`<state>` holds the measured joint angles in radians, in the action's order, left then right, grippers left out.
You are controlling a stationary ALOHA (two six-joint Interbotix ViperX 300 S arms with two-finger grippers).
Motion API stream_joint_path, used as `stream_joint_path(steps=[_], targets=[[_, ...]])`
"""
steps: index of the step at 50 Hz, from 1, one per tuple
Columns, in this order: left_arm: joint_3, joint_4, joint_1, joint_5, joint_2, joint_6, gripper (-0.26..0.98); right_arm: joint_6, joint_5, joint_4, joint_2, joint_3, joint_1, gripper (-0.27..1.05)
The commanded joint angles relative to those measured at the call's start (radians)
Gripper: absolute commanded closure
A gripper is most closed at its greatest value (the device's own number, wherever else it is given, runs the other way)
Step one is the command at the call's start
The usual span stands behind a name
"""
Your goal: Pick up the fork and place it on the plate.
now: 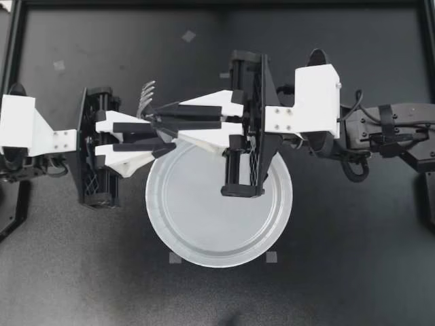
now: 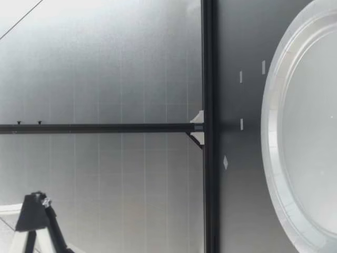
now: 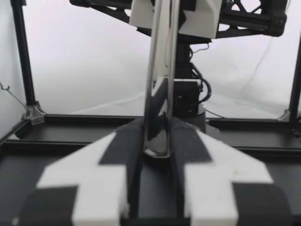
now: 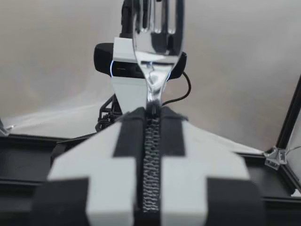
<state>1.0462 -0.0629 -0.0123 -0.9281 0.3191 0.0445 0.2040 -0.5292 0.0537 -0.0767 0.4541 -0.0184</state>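
From above, you see a dark table (image 1: pixel 81 272) inside a black frame, with a few small tape marks (image 1: pixel 189 35) on it. Your right gripper (image 1: pixel 155 115) reaches in to meet your left gripper (image 1: pixel 163 136) tip to tip. The fork (image 1: pixel 145 95) has its tines sticking out just beside both tips. The plate (image 1: pixel 204 231) lies on the table under the right gripper's body, with its rim under the left fingertips. From table height you get the plate's rim (image 2: pixel 271 132), the table (image 2: pixel 237 211), a black frame post (image 2: pixel 208 63) and a pale wall behind. A small piece of an arm (image 2: pixel 32 213) shows above the table, too little to name. On your left wrist view, the left gripper (image 3: pixel 157 134) is nearly closed. The end of the fork's handle (image 3: pixel 159 70) fills the gap and both pads appear to press its edges, while the handle runs ahead to the right gripper (image 3: pixel 171 14). On your right wrist view, the right gripper (image 4: pixel 151 113) is clamped tight on the fork's neck, with the tines (image 4: pixel 155 28) standing out ahead of its tips.
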Motion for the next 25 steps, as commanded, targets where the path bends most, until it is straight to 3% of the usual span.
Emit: stream_joint_path(steps=[1, 8, 15, 17, 21, 25], targets=[[-0.009, 0.002, 0.000, -0.008, 0.021, -0.002, 0.87, 0.000, -0.012, 0.003, -0.003, -0.011, 0.005, 0.71], [-0.006, 0.002, 0.000, -0.008, 0.037, -0.005, 0.87, -0.002, 0.014, 0.003, 0.000, -0.009, 0.005, 0.55], [0.012, 0.000, 0.008, -0.002, 0.072, -0.009, 0.87, -0.031, 0.021, 0.002, -0.011, 0.006, 0.005, 0.08], [0.015, 0.000, 0.015, 0.025, 0.086, -0.011, 0.87, -0.032, 0.023, 0.000, -0.021, 0.014, 0.005, 0.01], [0.011, 0.000, 0.038, 0.179, 0.127, -0.020, 0.87, -0.031, 0.021, 0.002, -0.052, 0.049, 0.003, 0.02], [-0.012, -0.005, 0.078, 0.448, 0.183, -0.031, 0.87, -0.035, 0.031, 0.005, -0.100, 0.118, -0.003, 0.06]])
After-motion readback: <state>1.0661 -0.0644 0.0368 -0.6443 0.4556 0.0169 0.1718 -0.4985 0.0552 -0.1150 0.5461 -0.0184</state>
